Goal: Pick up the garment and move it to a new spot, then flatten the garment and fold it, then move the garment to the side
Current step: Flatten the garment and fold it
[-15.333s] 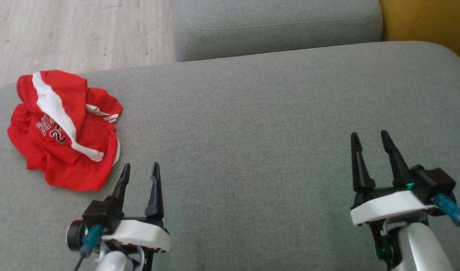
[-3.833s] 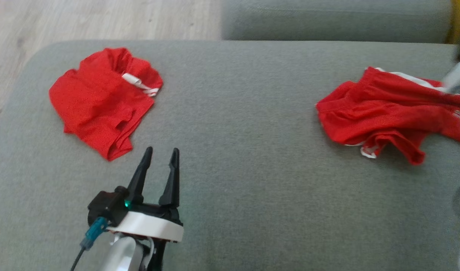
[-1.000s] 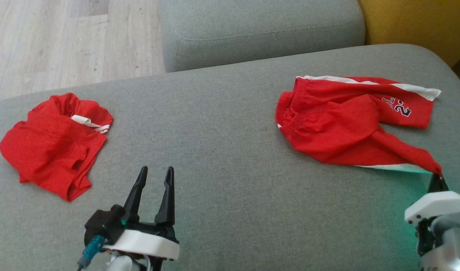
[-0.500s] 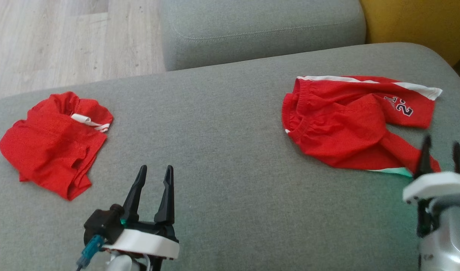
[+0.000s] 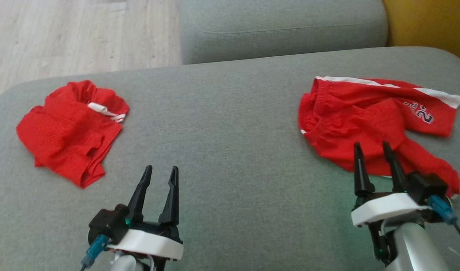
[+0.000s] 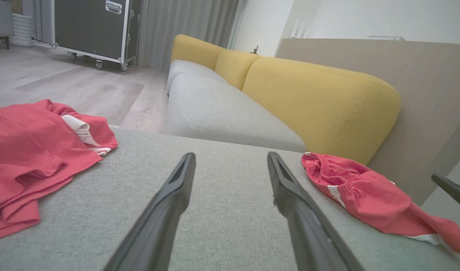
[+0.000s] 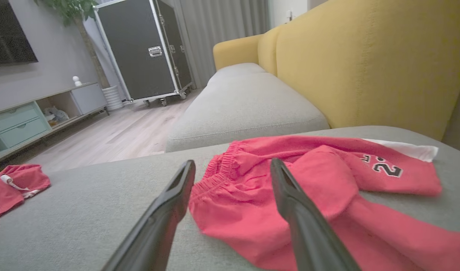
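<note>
- We see a grey cushion (image 5: 230, 158), with wood floor (image 5: 83, 34) beyond it
- The red shorts (image 5: 365, 116) lie on the cushion's right side, partly behind our right gripper (image 5: 370, 145)
- It and our left gripper (image 5: 161, 169) are wide open, holding nothing

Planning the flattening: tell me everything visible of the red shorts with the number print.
The red shorts look like thin mesh, with gathered elastic waistband, white side stripes and a dark number on one leg. They lie rumpled, legs askew, on the grey cushion at the robot's right. The open right gripper hovers at their near edge.
</note>
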{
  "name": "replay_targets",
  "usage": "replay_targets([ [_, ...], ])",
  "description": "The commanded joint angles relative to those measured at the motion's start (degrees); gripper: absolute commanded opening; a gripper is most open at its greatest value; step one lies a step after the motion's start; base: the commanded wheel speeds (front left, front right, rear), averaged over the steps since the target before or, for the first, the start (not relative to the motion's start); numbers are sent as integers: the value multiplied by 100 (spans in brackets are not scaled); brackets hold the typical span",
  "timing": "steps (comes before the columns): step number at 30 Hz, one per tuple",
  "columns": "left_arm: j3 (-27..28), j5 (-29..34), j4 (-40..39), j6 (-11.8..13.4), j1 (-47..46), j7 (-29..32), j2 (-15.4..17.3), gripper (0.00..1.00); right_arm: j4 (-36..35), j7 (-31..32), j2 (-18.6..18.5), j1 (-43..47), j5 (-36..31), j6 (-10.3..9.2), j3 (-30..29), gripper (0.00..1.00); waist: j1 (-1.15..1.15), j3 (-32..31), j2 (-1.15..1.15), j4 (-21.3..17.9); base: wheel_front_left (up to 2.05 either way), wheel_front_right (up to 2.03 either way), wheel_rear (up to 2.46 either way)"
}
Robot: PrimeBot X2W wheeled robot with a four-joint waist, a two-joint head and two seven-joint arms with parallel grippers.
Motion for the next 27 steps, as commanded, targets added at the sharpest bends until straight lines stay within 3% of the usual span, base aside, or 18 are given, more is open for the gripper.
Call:
replay_targets([
  [1, 164, 38, -158, 9, -275, -55, 10, 100, -244, -62, -29, -263, -2, 22, 202, 100, 0, 34, 0, 75, 0, 0, 0],
  [5, 138, 44, -154, 9, -328, -55, 15, 100, -36, -63, -29, -366, -178, 22, 462, 100, 0, 157, 0, 244, 0, 0, 0],
  [12, -53, 24, -130, 9, -540, -55, 9, 100, 1004, 246, -29, -1042, -517, 22, 713, 100, 0, 555, 0, 635, 0, 0, 0],
  [27, -278, -83, -50, 9, -895, -55, -5, 100, 3308, 399, -35, -2411, -1304, 22, -395, 100, 0, 981, 0, 1144, 0, 0, 0],
])
